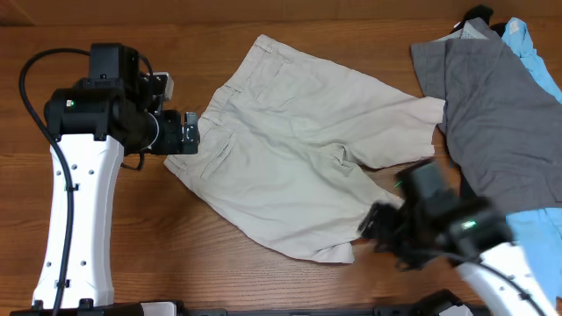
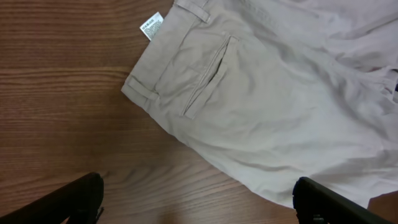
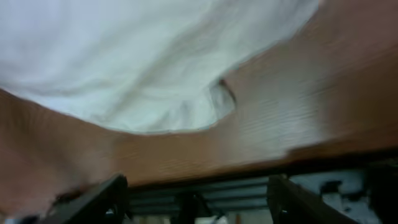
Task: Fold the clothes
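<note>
The clothes, a pair of beige shorts (image 1: pixel 299 149), lie spread on the wooden table with the waistband to the left. My left gripper (image 1: pixel 189 132) hovers at the waistband, open and empty. In the left wrist view the shorts (image 2: pixel 280 106) show a welt pocket (image 2: pixel 211 78) and a white tag (image 2: pixel 151 25); the gripper (image 2: pixel 199 208) has its fingers (image 2: pixel 81 199) wide apart over bare wood. My right gripper (image 1: pixel 373 230) is beside the lower right leg hem, blurred. In the right wrist view it (image 3: pixel 199 199) stands open and empty, with the shorts (image 3: pixel 143 56) beyond it.
A large grey garment (image 1: pixel 500 114) lies at the right, touching the shorts' upper leg. Light blue cloth shows behind it (image 1: pixel 527 39) and at the lower right (image 1: pixel 536 228). The table's front edge (image 3: pixel 249 165) is close under the right gripper.
</note>
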You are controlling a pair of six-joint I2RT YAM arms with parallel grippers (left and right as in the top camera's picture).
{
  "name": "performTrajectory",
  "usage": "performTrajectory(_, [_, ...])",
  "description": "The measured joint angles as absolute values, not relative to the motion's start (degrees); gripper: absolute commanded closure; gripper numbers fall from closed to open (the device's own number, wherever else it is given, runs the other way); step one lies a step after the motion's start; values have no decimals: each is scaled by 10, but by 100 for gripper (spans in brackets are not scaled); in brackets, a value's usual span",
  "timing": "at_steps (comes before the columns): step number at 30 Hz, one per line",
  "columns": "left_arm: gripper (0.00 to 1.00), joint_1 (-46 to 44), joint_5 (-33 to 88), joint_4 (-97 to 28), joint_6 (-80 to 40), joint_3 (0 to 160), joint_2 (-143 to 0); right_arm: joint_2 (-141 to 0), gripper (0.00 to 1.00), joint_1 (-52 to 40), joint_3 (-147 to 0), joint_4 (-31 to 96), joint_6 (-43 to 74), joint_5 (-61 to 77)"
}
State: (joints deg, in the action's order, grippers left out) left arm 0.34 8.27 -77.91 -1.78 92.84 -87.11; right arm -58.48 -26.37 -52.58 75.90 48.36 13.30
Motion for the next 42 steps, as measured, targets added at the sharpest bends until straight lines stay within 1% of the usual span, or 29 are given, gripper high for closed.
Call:
performTrajectory(2, [2, 3, 83, -763, -20, 909, -870, -590, 27, -321, -466, 690, 522, 140])
performTrajectory(4, [2, 3, 83, -745, -22, 881, -869, -600, 27, -361, -428, 642, 554, 145])
performTrajectory(8, [2, 3, 83, -698, -26, 818, -869, -633, 28, -406, -380, 590, 608, 142])
performTrajectory(14, [2, 3, 81, -609, -24, 731, -869, -710, 32, -409, -355, 508, 639, 120])
performTrajectory(16, [1, 3, 79, -582, -23, 701, -869, -750, 36, -409, -352, 475, 644, 110])
performTrajectory(19, [1, 3, 78, -547, -17, 688, -868, -780, 39, -409, -351, 445, 644, 105])
performTrajectory(22, [1, 3, 77, -538, -13, 683, -868, -786, 41, -409, -350, 437, 644, 100])
performTrajectory(24, [1, 3, 76, -536, -12, 682, -868, -786, 50, -409, -350, 422, 639, 98])
performTrajectory(26, [1, 3, 76, -535, -11, 682, -868, -786, 76, -409, -350, 416, 635, 95])
performTrajectory(27, [2, 3, 74, -536, -11, 682, -868, -786, 88, -409, -350, 416, 632, 94])
performTrajectory(28, [2, 3, 74, -538, -11, 682, -868, -786, 94, -409, -350, 418, 631, 94])
performTrajectory(29, [3, 3, 74, -542, -11, 682, -868, -786, 96, -409, -350, 422, 629, 94])
performTrajectory(31, [5, 3, 74, -549, -11, 682, -868, -786, 96, -409, -350, 442, 630, 95])
performTrajectory(36, [6, 3, 72, -581, -11, 681, -868, -776, 96, -409, -361, 550, 629, 96])
performTrajectory(39, [6, 3, 72, -595, -11, 679, -868, -750, 90, -409, -368, 597, 629, 96])
performTrajectory(42, [8, 3, 72, -602, -12, 674, -868, -728, 86, -409, -369, 611, 629, 96])
